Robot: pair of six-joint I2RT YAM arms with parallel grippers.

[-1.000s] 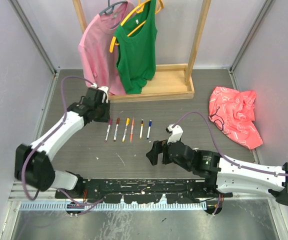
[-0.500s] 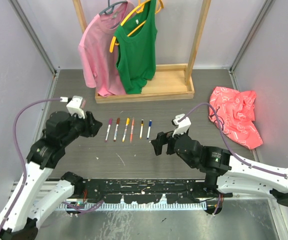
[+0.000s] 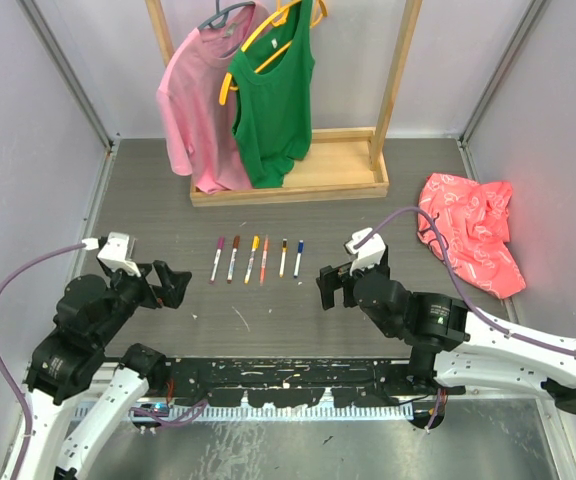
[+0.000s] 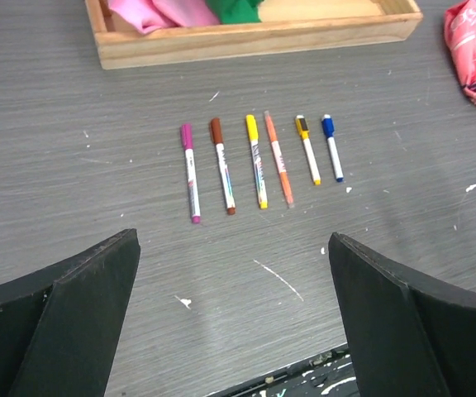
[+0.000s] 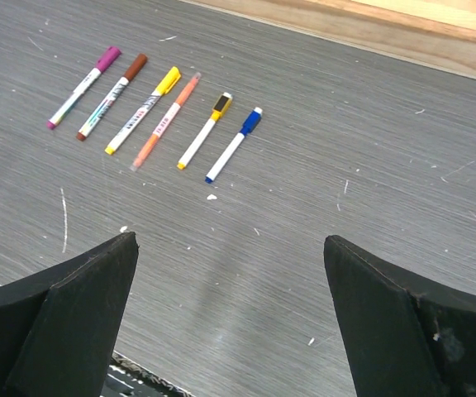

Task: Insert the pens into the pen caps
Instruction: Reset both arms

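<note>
change: the left gripper [image 3: 173,284] has drawn back from the far end of the pens [image 3: 265,258] to the near left of the table [image 3: 368,220], and its jaws have gone from nearly closed to wide. the right gripper [image 3: 332,286] has edged a little away from its base.
left gripper: spread wide and empty. matt black, wedge-shaped fingers on a white and black arm, on the near side of the pens and well apart from them.
right gripper: spread wide and empty. same blunt black wedges, near the blue end of the row, touching nothing.
table: grey, brushed wood-grain surface, flecked with small white chips and a few pale scratches.
pens: five thin white barrels and one mostly orange one, lying flat, side by side, roughly parallel, in the middle of the table between the two grippers and the wooden frame [image 3: 298,185].
pen caps: [image 4: 186,136] short plastic tubes seated on the far end of each pen. left to right they are magenta, brown, yellow, translucent orange, yellow with a black patch, and blue. the near tips match in colour.
writing: fine coloured print runs along the barrels, too small to read.
wooden frame: pale, smooth timber. a shallow rectangular base with two uprights.
garments: a soft pink shirt [image 3: 193,100] and a green tank top [image 3: 273,100] hang from the frame on hangers.
cloth: [image 3: 468,235] crumpled coral-red fabric with a pale pattern, far right, well apart from the pens.
</note>
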